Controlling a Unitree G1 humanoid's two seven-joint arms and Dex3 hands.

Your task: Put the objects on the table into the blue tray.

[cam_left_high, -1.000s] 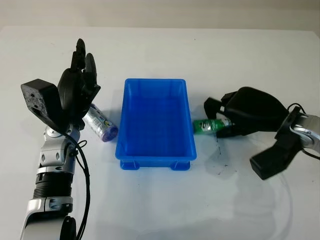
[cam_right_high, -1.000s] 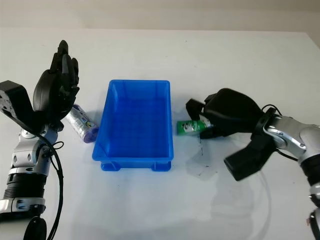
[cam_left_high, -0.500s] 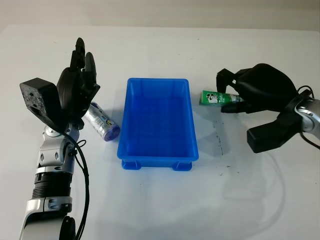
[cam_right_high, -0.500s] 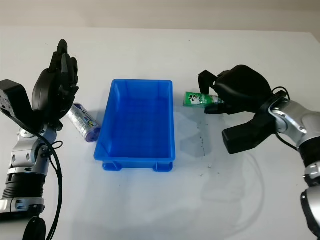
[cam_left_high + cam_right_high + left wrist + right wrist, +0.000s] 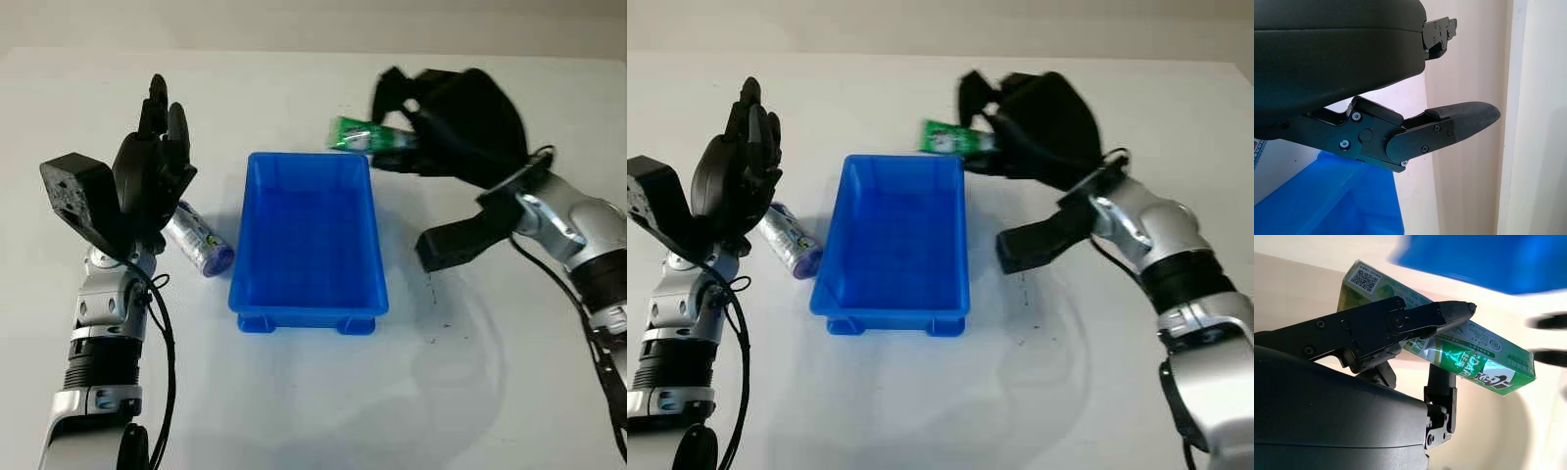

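Note:
My right hand [image 5: 411, 117] is shut on a green box [image 5: 364, 136], held in the air over the far right corner of the blue tray [image 5: 309, 240]. In the right wrist view the green box [image 5: 1449, 352] sits pinched between black fingers [image 5: 1400, 320]. A silver and purple tube [image 5: 199, 239] lies on the table just left of the tray. My left hand [image 5: 157, 157] is open, held level above the tube's far end. The tray's inside shows nothing in it.
The white table [image 5: 313, 392] stretches around the tray. Small dark marks [image 5: 436, 323] dot the table right of the tray. A pale wall runs behind the table's far edge.
My right hand has lifted the green box off the table and carried it left and farther away, from right of the tray to above its far right corner. The left hand has stayed put.

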